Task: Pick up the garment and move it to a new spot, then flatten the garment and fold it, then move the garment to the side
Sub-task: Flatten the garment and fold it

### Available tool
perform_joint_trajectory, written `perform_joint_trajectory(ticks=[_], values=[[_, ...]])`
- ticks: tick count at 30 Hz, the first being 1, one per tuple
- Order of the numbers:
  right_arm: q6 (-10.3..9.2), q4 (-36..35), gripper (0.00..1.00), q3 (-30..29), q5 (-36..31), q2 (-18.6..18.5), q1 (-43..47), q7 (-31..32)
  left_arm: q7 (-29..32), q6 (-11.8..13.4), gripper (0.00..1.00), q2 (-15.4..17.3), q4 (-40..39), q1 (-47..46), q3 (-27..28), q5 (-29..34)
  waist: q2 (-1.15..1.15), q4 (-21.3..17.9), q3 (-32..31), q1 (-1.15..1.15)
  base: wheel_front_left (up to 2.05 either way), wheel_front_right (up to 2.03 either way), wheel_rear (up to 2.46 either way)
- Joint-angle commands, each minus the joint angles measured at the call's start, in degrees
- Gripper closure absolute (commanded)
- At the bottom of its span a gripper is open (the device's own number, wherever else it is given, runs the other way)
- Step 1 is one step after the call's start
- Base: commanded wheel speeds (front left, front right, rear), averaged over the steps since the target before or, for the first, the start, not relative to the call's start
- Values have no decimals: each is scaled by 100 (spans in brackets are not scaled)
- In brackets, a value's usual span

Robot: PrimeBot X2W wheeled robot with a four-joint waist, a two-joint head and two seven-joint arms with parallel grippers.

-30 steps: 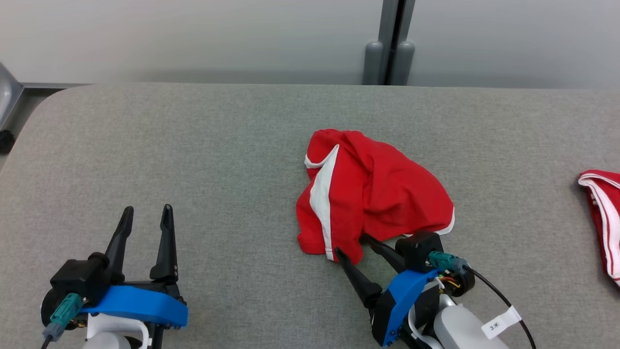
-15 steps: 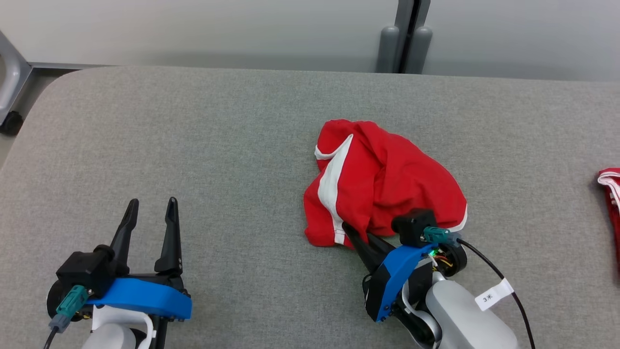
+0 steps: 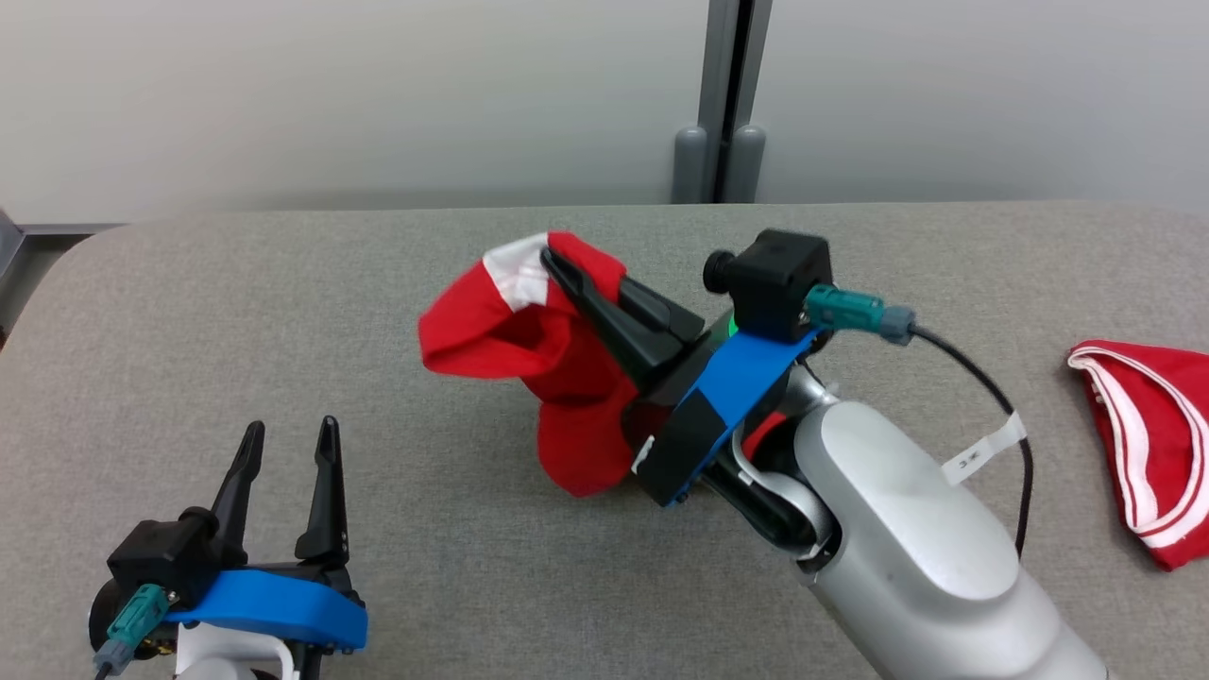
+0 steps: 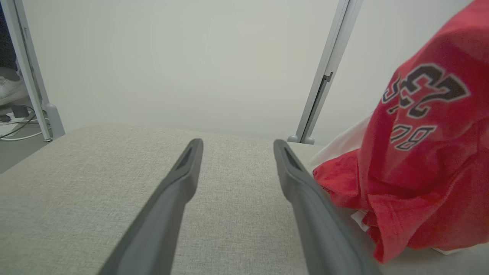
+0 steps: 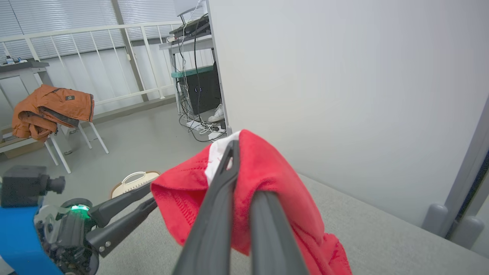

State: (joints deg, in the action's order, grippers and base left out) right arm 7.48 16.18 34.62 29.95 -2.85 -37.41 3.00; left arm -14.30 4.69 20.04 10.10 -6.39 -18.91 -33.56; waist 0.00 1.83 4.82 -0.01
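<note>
1. There are two red garments with white trim. One bunched garment (image 3: 501, 331) is held up over the middle of the grey table (image 3: 283, 283). A second garment (image 3: 1148, 444) lies near the table's right edge, well apart.
2. There are two grippers. The right gripper (image 3: 576, 279) clamps a white-edged fold at the garment's top. The left gripper (image 3: 290, 427) sits at the near left, fingers spread, holding nothing.
3. The held garment hangs lengthwise from the pinch down towards the table. Its lowest fold may touch the surface, though this is hard to tell.
</note>
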Motion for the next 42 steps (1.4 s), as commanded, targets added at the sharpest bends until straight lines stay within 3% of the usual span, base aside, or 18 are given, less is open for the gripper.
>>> perform_joint_trajectory(ticks=[1, 5, 10, 17, 23, 24, 25, 30, 34, 37, 42], values=[[3, -199, 100, 13, 147, -5, -201, 24, -36, 9, 0, 37, -14, 56, 42, -8, 0, -86, -80, 1, 0, 0, 0], [3, -689, 100, -78, 251, -9, -714, 79, -49, 32, 0, 67, -69, 153, 59, 4, 0, -168, -113, 1, 0, 0, 0], [3, -850, 100, -670, 174, -95, -850, 81, -44, 37, 0, 80, -146, 217, 35, 24, 0, -203, -116, 1, 0, 0, 0], [3, -322, 100, -1652, -39, -290, -65, 209, -10, -7, 0, 39, -167, 40, -57, 23, 0, -148, 97, 1, 0, 0, 0], [3, 782, 100, -2527, -196, -345, 173, -106, -18, -54, 0, 7, -152, -199, -115, 55, 0, -59, 466, 1, 0, 0, 0], [3, 981, 82, -2647, -237, -360, 132, -177, -18, -69, 0, -7, -140, -247, -124, 63, 0, -36, 520, 1, 0, 0, 0], [3, 1168, 0, -2752, -258, -355, 102, -231, -20, -83, 0, -18, -124, -291, -129, 68, 0, -13, 561, 1, 0, 0, 0], [3, 1821, 0, -3021, -471, -431, -20, -300, -36, -134, 0, -72, -2, -437, -155, 84, 0, 49, 654, 1, 0, 0, 0], [3, 2009, 0, -2933, -617, -440, 79, 116, -52, -148, 0, -92, 92, -391, -132, 64, 0, 18, 546, 1, 0, 0, 0], [3, 1748, 0, -2704, -761, -391, 304, 360, -57, -139, 0, -105, 144, -289, -107, 52, 0, -22, 395, 1, 0, 0, 0], [3, 645, 0, -1904, -1029, -350, 1004, 735, -72, -104, 0, -119, 145, -151, -68, 45, 0, -93, 171, 1, 0, 0, 0]])
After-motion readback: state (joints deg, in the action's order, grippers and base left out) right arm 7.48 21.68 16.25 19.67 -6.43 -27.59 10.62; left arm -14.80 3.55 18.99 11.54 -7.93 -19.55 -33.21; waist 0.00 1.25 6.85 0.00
